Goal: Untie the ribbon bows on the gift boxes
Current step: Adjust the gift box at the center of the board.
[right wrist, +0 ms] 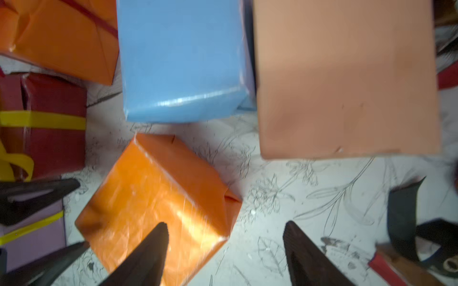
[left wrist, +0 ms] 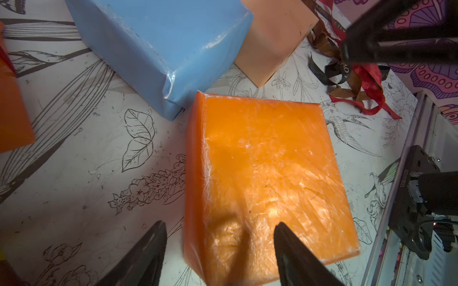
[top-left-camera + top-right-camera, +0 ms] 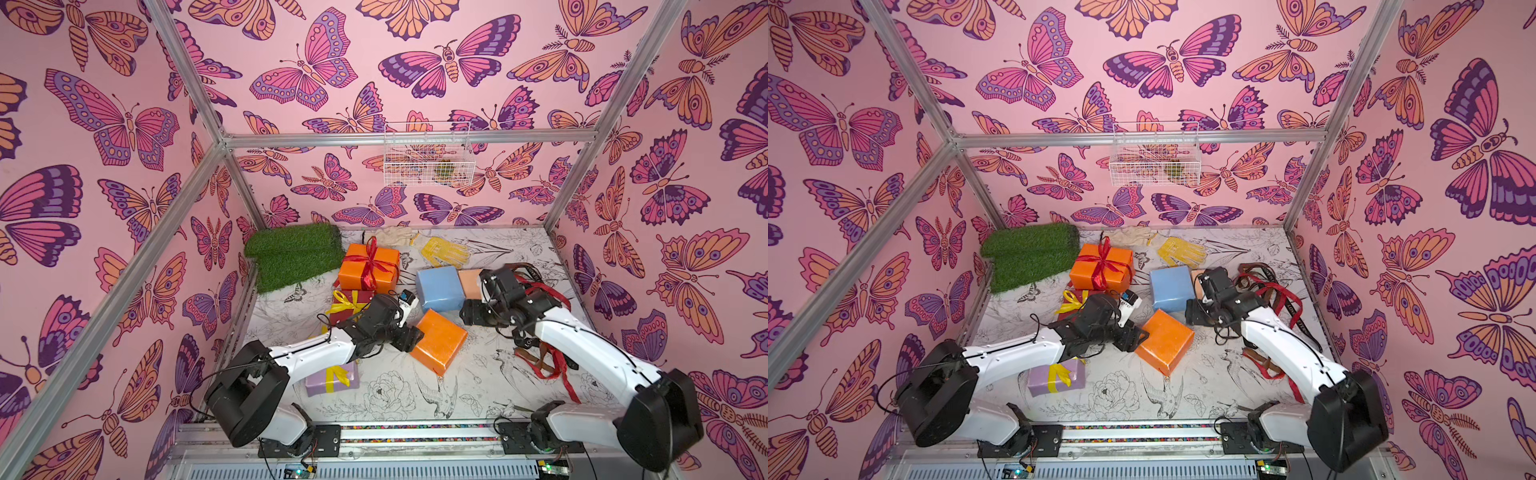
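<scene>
- Ribbon bows: three are tied, all on the left half of the table. A yellow ribbon wraps the lilac box by the left arm. A yellow bow sits on the dark red box. A red bow tops the rear orange box, next to the green turf mat.
- Left gripper: jaws apart and empty. It hovers at the edge of the bare orange box, one finger over the paper and the other off its side. That looks like a steadying post, not a pulling one.
- Centre: the light blue box and the peach box stand side by side with no ribbon on them. With the bare orange box, that puts the task about half done.
- Right gripper: jaws apart, nothing between them, above bare table between the bare orange box and the peach box.
- Far right: loose ribbons — red, brown and lettered black — lie heaped near the wall. They are probably left there so they cannot snag on the boxes.
- The next bow lies on the left, so either arm must reach that way.
</scene>
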{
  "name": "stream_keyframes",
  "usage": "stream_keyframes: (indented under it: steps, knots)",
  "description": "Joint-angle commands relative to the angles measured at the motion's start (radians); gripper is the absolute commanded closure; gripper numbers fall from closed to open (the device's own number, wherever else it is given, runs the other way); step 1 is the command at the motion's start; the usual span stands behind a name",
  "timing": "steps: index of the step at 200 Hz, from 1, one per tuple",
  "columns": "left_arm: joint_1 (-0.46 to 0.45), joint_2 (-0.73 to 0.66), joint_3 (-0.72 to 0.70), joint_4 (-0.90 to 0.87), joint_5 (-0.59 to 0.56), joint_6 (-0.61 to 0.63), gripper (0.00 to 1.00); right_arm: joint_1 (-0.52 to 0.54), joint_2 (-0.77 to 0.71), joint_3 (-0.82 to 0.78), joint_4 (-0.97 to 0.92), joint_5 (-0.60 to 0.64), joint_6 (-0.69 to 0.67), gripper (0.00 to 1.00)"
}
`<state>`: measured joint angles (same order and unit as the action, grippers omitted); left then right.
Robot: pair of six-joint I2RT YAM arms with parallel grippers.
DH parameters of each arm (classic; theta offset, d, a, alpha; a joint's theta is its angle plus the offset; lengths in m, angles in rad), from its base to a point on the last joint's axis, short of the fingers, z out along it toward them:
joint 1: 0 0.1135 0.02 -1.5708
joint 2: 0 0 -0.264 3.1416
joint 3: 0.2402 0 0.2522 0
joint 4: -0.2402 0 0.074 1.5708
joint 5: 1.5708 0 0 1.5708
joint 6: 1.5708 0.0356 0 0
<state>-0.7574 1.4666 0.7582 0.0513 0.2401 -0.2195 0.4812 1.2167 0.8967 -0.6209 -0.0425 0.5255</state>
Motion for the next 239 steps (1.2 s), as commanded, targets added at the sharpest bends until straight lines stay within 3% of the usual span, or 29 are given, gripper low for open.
stream_keyframes:
  steps: [1,26,50,95,144,239]
  knots:
    - [-0.005,0.031,0.029,-0.018,0.035,-0.007,0.3,0.036,-0.098,-0.067,0.014,-0.041,0.148,0.25]
    - [-0.008,0.059,0.046,-0.018,0.054,-0.024,0.33,0.051,-0.143,-0.184,0.16,-0.157,0.218,0.26]
    - [-0.014,0.076,0.061,-0.018,0.067,-0.037,0.37,0.051,-0.094,-0.259,0.315,-0.248,0.256,0.32]
    - [-0.029,0.066,0.062,-0.016,0.07,-0.067,0.42,0.051,0.004,-0.266,0.377,-0.245,0.266,0.4]
    - [-0.049,0.12,0.092,0.013,0.127,-0.107,0.6,0.038,0.001,-0.242,0.37,-0.2,0.261,0.43]
    - [-0.06,0.196,0.137,0.109,0.079,-0.155,0.62,-0.077,0.191,-0.053,0.338,-0.255,0.108,0.46]
